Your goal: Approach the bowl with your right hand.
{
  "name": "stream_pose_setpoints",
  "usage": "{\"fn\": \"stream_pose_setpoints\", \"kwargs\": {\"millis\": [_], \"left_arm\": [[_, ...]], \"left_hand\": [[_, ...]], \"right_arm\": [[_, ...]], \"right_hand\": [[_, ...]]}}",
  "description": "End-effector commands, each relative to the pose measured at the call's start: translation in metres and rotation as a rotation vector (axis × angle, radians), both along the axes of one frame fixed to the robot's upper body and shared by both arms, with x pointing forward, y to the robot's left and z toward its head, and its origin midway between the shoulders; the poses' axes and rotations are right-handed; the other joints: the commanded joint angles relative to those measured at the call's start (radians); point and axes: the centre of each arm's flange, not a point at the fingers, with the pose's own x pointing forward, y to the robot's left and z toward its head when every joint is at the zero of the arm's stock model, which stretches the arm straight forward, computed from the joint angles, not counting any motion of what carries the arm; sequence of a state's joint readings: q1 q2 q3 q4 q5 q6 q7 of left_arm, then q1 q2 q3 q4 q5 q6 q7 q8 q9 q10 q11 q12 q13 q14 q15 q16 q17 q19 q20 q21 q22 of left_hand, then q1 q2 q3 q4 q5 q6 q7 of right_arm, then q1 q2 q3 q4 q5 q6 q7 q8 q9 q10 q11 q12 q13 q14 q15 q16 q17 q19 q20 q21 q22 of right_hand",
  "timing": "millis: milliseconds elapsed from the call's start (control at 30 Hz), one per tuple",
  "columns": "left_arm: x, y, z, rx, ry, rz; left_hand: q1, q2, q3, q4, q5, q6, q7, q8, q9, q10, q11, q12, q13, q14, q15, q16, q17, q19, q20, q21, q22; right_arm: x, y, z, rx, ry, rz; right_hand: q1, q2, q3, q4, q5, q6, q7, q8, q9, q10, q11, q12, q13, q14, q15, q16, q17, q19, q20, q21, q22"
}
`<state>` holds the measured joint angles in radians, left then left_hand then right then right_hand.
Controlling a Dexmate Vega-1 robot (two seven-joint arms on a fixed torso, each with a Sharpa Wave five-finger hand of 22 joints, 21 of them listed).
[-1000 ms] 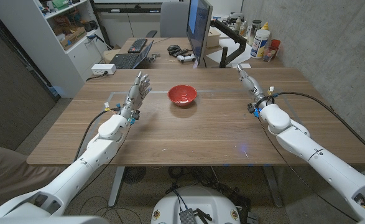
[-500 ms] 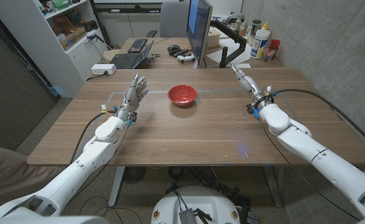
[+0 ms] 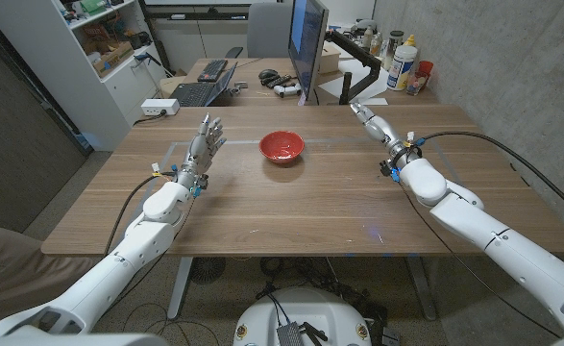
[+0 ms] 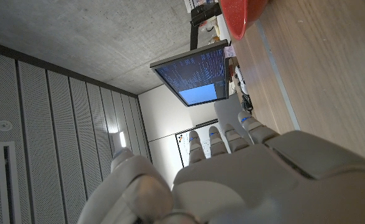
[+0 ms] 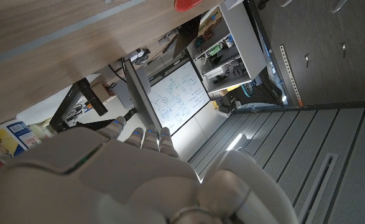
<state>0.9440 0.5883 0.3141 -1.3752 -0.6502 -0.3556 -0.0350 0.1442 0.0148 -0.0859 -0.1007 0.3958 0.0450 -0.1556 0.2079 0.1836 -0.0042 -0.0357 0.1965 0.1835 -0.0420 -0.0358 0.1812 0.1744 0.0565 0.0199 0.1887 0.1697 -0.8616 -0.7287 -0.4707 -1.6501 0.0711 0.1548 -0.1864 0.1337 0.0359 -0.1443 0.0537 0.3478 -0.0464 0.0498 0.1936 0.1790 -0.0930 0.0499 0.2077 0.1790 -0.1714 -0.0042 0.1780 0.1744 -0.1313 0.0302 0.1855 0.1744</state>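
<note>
Right hand (image 3: 370, 117): fingers extended and close together, holding nothing, raised over the table's far right side and angled forward and left, past the red bowl (image 3: 282, 146), presumably for the approach. The bowl sits upright at the table's (image 3: 291, 207) far centre, well apart from it. Left hand (image 3: 205, 144): fingers spread, empty, upright beside the bowl, apparently idle.
</note>
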Motion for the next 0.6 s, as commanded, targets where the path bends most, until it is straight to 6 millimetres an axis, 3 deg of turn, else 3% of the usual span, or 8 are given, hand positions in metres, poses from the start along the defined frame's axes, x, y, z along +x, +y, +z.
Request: {"fn": "stream_pose_setpoints", "kwargs": {"millis": [33,600], "left_arm": [[-0.006,0.012,-0.004,-0.029,-0.009,0.009],[-0.011,0.023,-0.005,-0.011,-0.015,0.040]], "left_hand": [[0.014,0.000,-0.006,-0.002,0.004,0.002,0.003,-0.002,0.002,0.002,-0.004,0.004,0.002,-0.006,-0.019,0.005,0.005,-0.001,-0.002,0.003,0.006],[0.015,0.000,-0.008,-0.002,0.004,0.003,0.004,-0.004,0.002,0.001,-0.006,0.004,0.002,-0.006,-0.018,0.005,0.005,-0.001,-0.003,0.003,0.006]], "right_arm": [[-0.001,0.015,0.007,-0.088,-0.024,0.002],[-0.005,0.025,0.008,-0.155,-0.053,0.003]], "right_hand": [[0.013,0.002,-0.001,-0.006,0.007,0.007,-0.001,0.009,0.003,0.006,0.000,0.004,0.004,-0.035,-0.007,0.007,0.002,0.005,-0.005,0.009,0.004],[0.014,0.003,-0.002,-0.007,0.009,0.001,0.001,0.005,0.003,0.005,-0.001,0.003,0.004,-0.042,-0.005,0.004,0.002,0.002,-0.009,0.008,0.004]]}}
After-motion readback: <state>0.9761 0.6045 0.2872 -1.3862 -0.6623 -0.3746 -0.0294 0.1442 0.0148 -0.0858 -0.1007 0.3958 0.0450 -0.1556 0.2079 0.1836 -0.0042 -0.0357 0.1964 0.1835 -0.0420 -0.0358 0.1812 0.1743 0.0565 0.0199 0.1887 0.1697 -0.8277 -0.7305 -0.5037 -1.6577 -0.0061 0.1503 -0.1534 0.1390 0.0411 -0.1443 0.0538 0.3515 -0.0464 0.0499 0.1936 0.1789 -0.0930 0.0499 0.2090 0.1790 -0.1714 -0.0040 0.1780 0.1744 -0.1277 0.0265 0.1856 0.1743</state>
